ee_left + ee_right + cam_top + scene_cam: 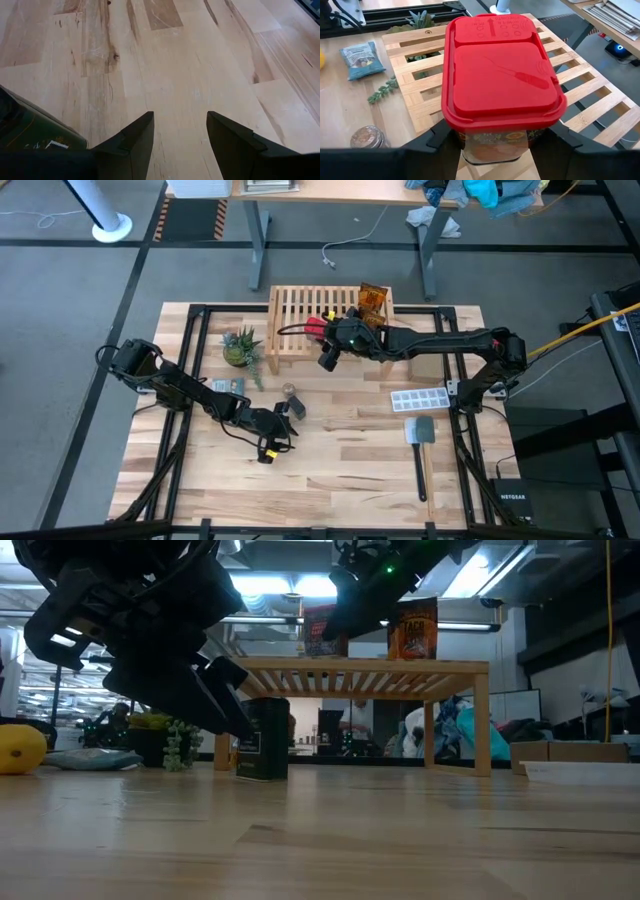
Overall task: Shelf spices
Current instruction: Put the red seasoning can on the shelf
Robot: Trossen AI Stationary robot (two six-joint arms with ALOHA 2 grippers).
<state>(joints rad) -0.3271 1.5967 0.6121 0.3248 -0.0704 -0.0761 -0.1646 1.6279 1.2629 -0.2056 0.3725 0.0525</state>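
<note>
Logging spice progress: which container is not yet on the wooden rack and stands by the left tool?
The dark grey box, standing upright on the table beside the left tool; the orange packet and red-lidded tin are up at the slatted light-wood shelf.

A red-lidded tin [502, 85] is held upright on the slatted light-wood shelf [290, 315], near an orange packet [373, 298] (also upright). A dark grey box [262, 739] stands on the surface before the shelf; a small clear jar [289, 391] is seen nearby.
</note>
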